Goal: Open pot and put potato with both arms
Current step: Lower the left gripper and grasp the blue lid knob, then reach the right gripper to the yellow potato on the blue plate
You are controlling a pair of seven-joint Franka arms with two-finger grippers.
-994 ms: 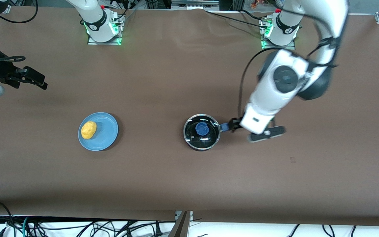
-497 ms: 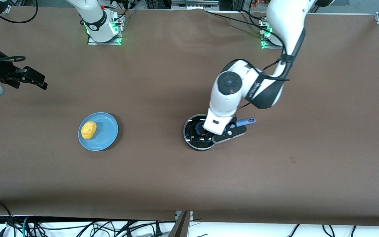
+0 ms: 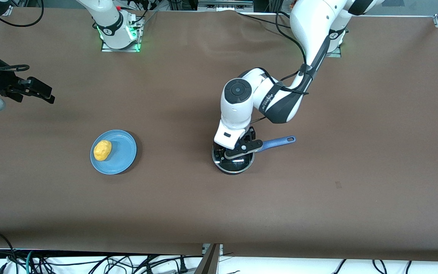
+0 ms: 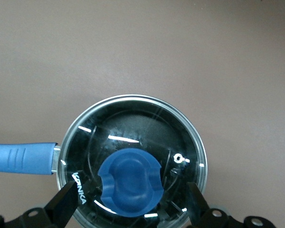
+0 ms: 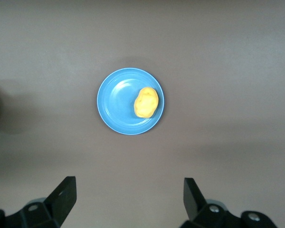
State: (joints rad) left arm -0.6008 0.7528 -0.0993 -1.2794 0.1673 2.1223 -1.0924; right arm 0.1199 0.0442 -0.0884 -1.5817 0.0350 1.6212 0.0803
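The black pot [image 3: 234, 165] stands mid-table with its glass lid [image 4: 133, 128] on and its blue handle [image 3: 278, 142] pointing toward the left arm's end. My left gripper [image 4: 130, 199] is open just over the lid, one finger on each side of the blue knob [image 4: 131, 183], not touching it. In the front view the left hand [image 3: 237, 146] covers the knob. The yellow potato [image 3: 102, 150] lies on a blue plate [image 3: 123, 153] toward the right arm's end. My right gripper [image 5: 130, 190] is open and empty, waiting high up with the potato [image 5: 146, 101] in its view.
The right arm's hand [image 3: 38, 91] hangs at the table's edge on the right arm's end. Both arm bases [image 3: 118, 32] stand along the edge farthest from the front camera. Bare brown table [image 3: 219, 213] lies between pot and plate and nearer the camera.
My left arm has swung from over the pot's handle to over the lid, bringing its open fingers round the knob. The right arm, pot, plate and potato have not moved.
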